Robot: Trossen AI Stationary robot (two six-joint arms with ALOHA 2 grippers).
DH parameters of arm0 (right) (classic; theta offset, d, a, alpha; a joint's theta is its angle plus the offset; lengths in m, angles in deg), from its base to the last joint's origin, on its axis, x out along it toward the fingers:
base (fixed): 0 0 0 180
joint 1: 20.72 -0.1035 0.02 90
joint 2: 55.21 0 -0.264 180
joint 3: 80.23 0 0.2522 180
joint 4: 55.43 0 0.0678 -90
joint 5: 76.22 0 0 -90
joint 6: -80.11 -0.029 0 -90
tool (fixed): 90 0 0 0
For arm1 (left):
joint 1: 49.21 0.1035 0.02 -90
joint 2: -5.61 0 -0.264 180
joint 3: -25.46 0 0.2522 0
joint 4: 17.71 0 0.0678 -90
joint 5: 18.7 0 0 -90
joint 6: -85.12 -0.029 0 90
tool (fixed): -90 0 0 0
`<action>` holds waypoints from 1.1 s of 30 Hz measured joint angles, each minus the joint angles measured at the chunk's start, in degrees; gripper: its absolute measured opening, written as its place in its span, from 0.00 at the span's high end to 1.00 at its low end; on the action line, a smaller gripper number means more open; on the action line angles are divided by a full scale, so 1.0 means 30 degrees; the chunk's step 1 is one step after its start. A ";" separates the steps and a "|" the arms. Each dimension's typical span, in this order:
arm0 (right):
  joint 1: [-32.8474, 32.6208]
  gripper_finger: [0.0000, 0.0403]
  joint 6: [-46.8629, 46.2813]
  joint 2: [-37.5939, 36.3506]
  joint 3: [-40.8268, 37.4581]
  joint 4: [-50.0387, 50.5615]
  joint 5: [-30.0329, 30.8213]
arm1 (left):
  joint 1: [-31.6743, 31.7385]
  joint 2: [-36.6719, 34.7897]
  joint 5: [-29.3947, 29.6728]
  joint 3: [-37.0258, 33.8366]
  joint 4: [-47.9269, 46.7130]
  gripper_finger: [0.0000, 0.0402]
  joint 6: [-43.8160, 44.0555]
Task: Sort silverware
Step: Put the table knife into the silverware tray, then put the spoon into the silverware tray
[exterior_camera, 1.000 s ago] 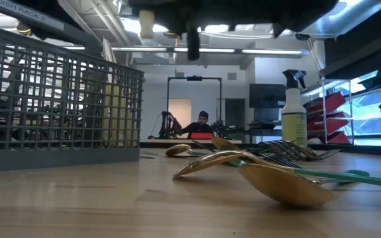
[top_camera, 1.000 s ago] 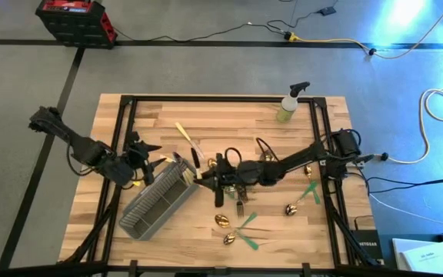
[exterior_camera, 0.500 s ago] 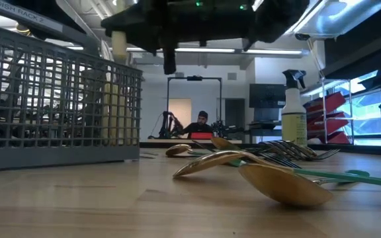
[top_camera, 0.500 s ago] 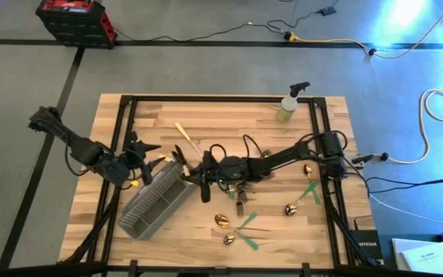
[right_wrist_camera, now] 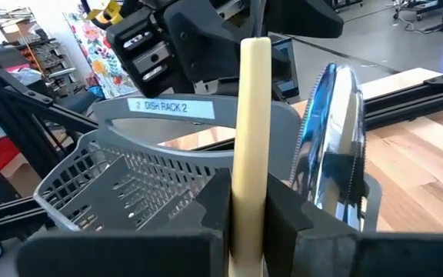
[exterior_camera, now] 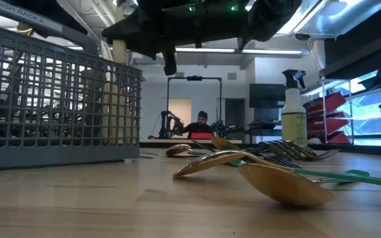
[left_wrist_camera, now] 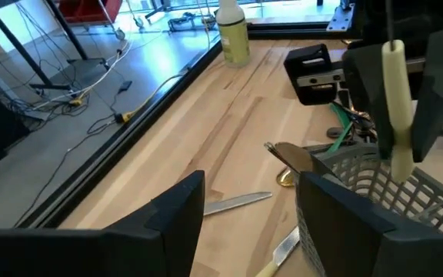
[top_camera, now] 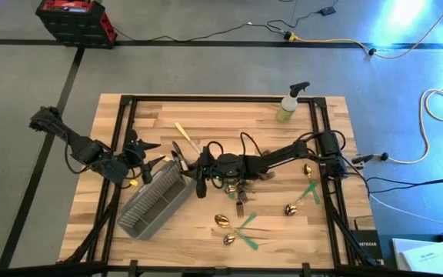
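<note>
My right gripper [top_camera: 198,175] hovers over the right end of the grey mesh caddy [top_camera: 154,204] and is shut on a cream-handled piece of silverware [right_wrist_camera: 254,115]. A shiny serrated blade [right_wrist_camera: 333,146] stands beside that handle; I cannot tell what holds it. My left gripper [left_wrist_camera: 248,223] is open and empty beside the caddy's far left side, above two knives [left_wrist_camera: 237,202] lying flat on the table. More silverware lies in a pile [top_camera: 241,188]. Gold spoons with green handles [top_camera: 241,228] lie nearer the near edge. My right gripper pinches the cream handle [right_wrist_camera: 254,165] between its two fingers, coming from the side and pointing nearly level. The handle hangs upright below the fingers, lifted clear of the table. Its lower end [exterior_camera: 119,99] dips behind the caddy's mesh wall. The gripper hides the piece's head.
A yellow-green spray bottle [top_camera: 289,104] stands near the far right corner. A cream knife [top_camera: 184,136] lies far of the caddy. Single spoons [top_camera: 291,208] lie toward the right edge. Bare wood lies at the near left and far middle. A person sits in the room beyond.
My right gripper has carried the cream-handled piece from above the silverware pile toward the table's left, to over the caddy's right end, and down. The handle's lower end now sits behind the caddy's wall. The caddy and my left gripper have stayed put.
</note>
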State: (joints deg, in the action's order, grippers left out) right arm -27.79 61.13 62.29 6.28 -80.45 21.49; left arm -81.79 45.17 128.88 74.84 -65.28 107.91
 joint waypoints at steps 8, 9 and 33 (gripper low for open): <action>-0.0007 0.94 0.0007 0.0000 0.0000 0.0332 0.0190 | 0.0000 0.0001 0.0019 0.0000 0.1563 0.51 -0.1795; -0.0007 0.94 0.0012 0.0000 0.0000 0.0394 0.0326 | 0.0000 0.0001 0.0020 0.0000 0.1637 0.51 -0.1851; -0.0029 0.86 -0.1696 0.1209 -0.0007 -0.0796 0.2367 | 0.0000 -0.0014 0.0204 0.0022 0.1460 0.51 -0.1968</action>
State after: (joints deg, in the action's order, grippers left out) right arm -27.88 56.04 65.91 6.26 -82.84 28.59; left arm -81.79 45.13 129.49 74.90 -60.90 102.00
